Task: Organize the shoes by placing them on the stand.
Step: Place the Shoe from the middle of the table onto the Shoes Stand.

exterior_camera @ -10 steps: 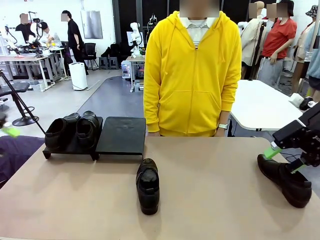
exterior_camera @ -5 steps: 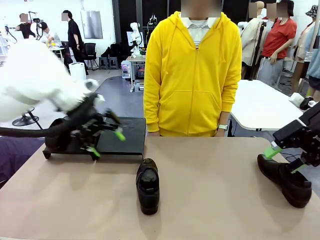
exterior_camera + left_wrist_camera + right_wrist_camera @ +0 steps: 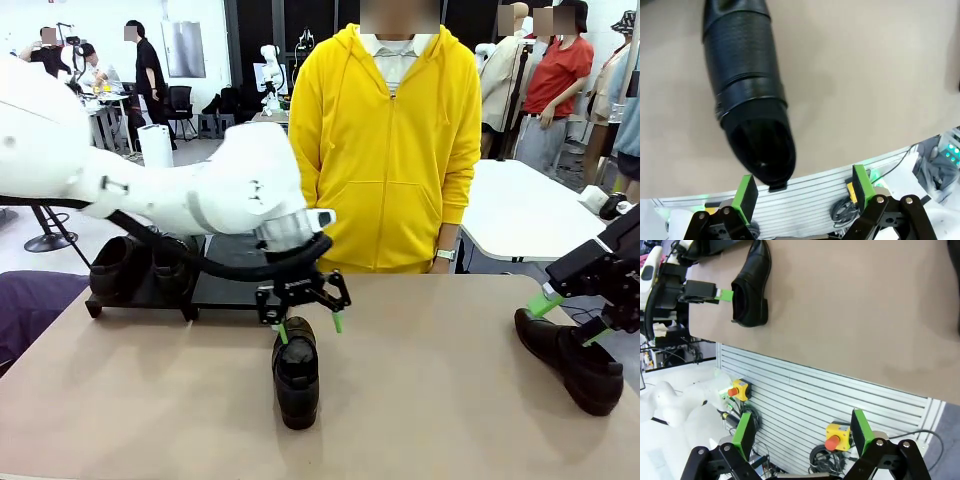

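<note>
The left hand (image 3: 310, 327), wide open and empty, hangs over the heel end of the shoe (image 3: 296, 375) lying mid-way along the bench (image 3: 450, 380), and should descend squarely so both pads (image 3: 283, 332) straddle its sides before closing.

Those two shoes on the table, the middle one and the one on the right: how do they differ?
The middle shoe lies straight, pointing across the table; the right shoe lies slanted. The middle shoe sits mid-table, the right shoe near the right edge. The open left gripper hangs over the middle shoe; the open right gripper is beside the right shoe. Both are glossy black, sole-down, not yet on the stand.
</note>
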### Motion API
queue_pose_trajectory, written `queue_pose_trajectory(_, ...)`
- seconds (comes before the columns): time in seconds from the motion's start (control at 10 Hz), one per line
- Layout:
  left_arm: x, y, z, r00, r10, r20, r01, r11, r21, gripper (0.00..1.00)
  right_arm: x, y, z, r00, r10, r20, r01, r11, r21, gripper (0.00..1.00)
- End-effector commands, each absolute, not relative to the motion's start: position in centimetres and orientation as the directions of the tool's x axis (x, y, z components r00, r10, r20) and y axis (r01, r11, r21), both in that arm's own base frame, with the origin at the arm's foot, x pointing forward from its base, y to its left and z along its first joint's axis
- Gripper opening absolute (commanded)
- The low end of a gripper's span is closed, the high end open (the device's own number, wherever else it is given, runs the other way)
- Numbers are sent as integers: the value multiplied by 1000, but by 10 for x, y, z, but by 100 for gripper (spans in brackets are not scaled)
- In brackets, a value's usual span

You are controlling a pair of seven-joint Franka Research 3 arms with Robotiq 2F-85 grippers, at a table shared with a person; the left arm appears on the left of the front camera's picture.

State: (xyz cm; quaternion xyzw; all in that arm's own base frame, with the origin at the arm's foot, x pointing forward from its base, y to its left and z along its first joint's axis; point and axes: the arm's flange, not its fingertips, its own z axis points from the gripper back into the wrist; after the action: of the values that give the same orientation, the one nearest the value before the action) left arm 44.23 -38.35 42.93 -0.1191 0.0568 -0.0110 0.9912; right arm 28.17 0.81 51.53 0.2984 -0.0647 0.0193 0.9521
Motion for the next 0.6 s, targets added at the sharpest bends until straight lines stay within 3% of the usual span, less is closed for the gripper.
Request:
queue_pose_trajectory(0.0,451,-404,423,991,19,-136,-46,979,-199,98,283,8,516,989,15,149,-101,805,585,100)
queue_pose_trajectory(0.1,452,-400,426,973,-36,-228,-17,973,-228,98,283,8,516,989,15,149,-101,805,585,100)
queue_pose_trajectory(0.2,444,-399,421,992,-28,-123,-1,974,-226,98,283,8,516,989,15,149,-101,805,585,100)
queue_pose_trajectory(0.5,447,-406,416,987,-31,-156,-4,975,-221,98,283,8,516,989,15,149,-101,805,585,100)
